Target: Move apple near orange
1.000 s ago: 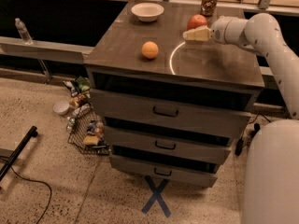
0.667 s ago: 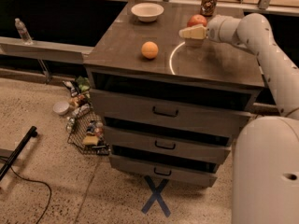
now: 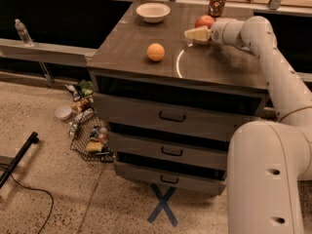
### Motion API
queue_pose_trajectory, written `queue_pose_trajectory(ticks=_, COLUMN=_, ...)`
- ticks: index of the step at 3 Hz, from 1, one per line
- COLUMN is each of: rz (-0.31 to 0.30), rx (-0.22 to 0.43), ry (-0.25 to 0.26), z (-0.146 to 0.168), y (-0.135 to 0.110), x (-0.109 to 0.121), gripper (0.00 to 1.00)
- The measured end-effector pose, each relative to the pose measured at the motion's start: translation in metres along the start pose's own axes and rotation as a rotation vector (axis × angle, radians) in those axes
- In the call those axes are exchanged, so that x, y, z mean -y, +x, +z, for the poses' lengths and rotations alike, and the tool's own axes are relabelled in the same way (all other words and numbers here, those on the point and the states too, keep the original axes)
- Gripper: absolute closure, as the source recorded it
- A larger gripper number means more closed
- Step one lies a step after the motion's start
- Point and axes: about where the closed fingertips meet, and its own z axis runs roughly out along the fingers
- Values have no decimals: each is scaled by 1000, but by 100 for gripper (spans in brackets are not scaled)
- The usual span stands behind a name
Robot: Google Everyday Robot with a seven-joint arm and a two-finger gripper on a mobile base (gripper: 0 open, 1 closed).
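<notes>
Gripper (image 3: pixel 196 33) sat beside apple (image 3: pixel 204 21), grip state unclear; orange (image 3: pixel 155 52) well left; bowl (image 3: pixel 153 12), can (image 3: pixel 217 0) behind on tabletop (image 3: pixel 219 65).

Dim warm light, perhaps overhead, glare arc (image 3: pixel 177 65) on cabinet top (image 3: pixel 222 67) near claw (image 3: pixel 195 34) beside apple (image 3: pixel 204 20)

The end effector (image 3: pixel 194 33) hangs low over the back right part of the surface (image 3: pixel 131 52), the dark top of a cabinet. Left of it and a little farther back sits a white bowl (image 3: pixel 153 12); just behind it to the right stands a brown can (image 3: pixel 217 0). Below it the cabinet front shows three drawers (image 3: pixel 170 116) with dark handles. Far down to its left, a wire basket (image 3: pixel 90 143) of snack packets lies on the speckled floor, and a blue X (image 3: pixel 163 210) is marked in front of the cabinet. A water bottle (image 3: pixel 22 31) stands on a ledge far left.
</notes>
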Motion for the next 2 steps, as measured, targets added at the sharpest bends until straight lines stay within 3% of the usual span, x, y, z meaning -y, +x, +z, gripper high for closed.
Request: queue_pose_trajectory(ticks=2, rz=-50, rx=84, ry=-70, z=-13, y=-15, x=1, gripper=63)
